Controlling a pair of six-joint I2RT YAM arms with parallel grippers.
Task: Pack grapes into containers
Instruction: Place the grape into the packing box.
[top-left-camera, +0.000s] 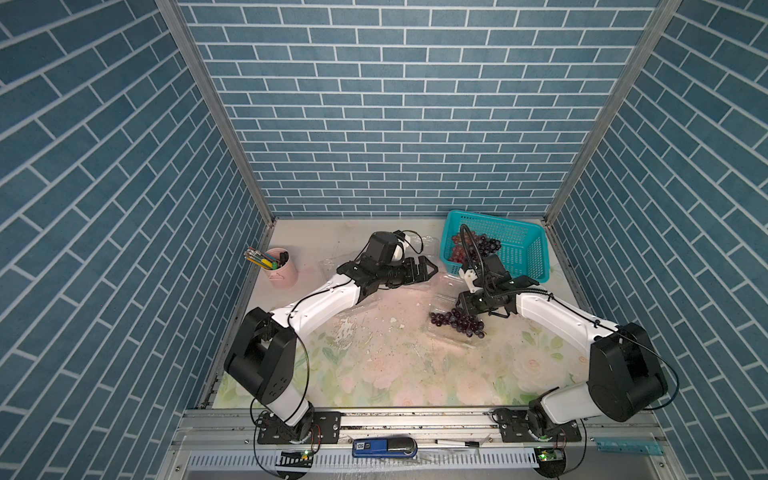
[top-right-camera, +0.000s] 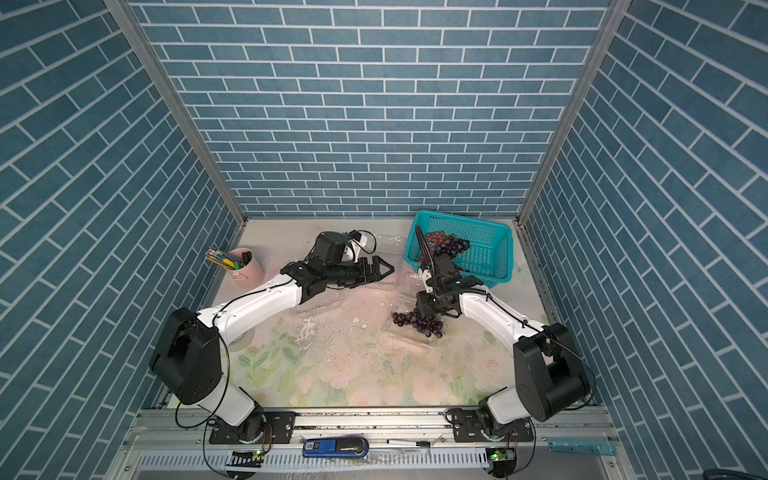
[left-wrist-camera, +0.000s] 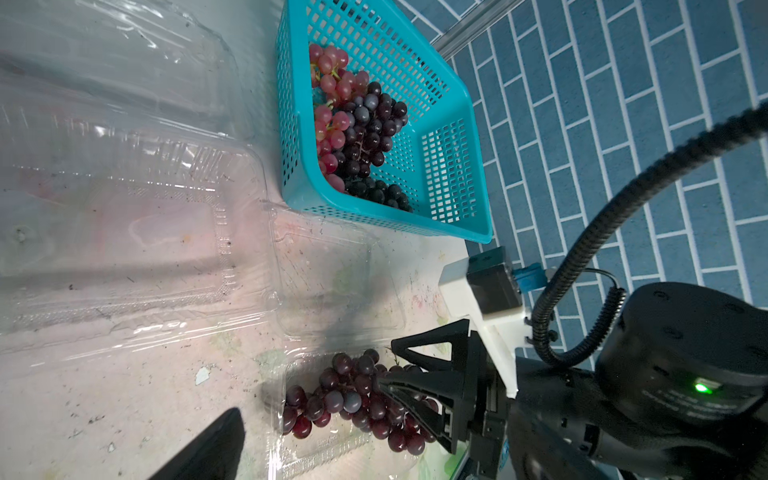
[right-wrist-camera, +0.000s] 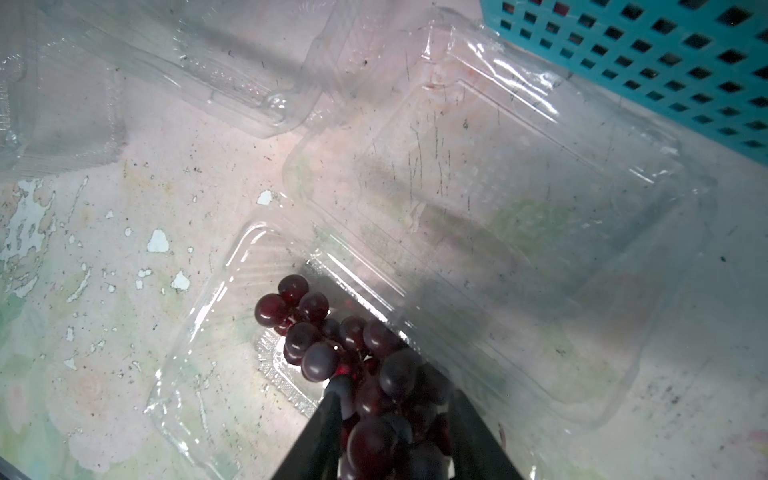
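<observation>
So the right end effector (left-wrist-camera: 386, 362) is down in an open clear container (right-wrist-camera: 216, 332) on the desk (top-left-camera: 395, 374), jaws either side of the dark grape bunch (top-left-camera: 457, 322) lying there, can't tell if it's squeezing. The left end effector (top-left-camera: 426, 269) hangs wide open. More grapes (left-wrist-camera: 357, 124) sit in the teal basket (top-left-camera: 536, 232).

Teal basket (top-left-camera: 528, 253) at back right; pink pen cup (top-left-camera: 286, 272) far left; floral tabletop (top-left-camera: 395, 374).

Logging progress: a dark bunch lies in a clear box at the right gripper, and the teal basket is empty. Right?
No: the basket holds red and dark grapes, as the left wrist view shows. The rest is right.
</observation>
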